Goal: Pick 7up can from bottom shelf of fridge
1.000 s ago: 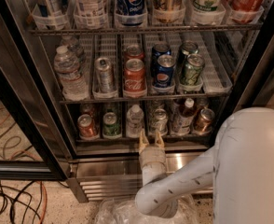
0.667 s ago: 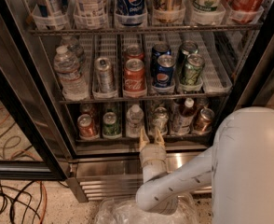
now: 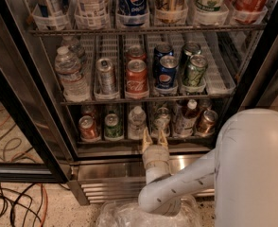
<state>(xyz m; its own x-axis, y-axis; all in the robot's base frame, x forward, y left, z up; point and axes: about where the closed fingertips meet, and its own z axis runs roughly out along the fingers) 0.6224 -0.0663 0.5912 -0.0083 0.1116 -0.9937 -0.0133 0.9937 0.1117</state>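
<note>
Gripper point(image 3: 154, 141) is hovering at the front edge of the bottom shelf point(image 3: 122, 142) of the fridge point(image 3: 106, 170). Its fingers are spread and are pinching nothing. The 7up can point(image 3: 161, 121) is standing on that shelf just behind the fingertips, between a small water bottle point(image 3: 137, 122) and a brown bottle point(image 3: 185, 119). A green can point(image 3: 112, 126) and a red can point(image 3: 88, 128) are sitting further left.

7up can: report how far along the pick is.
Done: the fridge stands open, and the gripper sits at the front edge of the bottom shelf. In hand: the gripper, open and empty, points at the 7up can just behind it, but is not yet around it. Left: reach in, close on the can and draw it out of the fridge.
</note>
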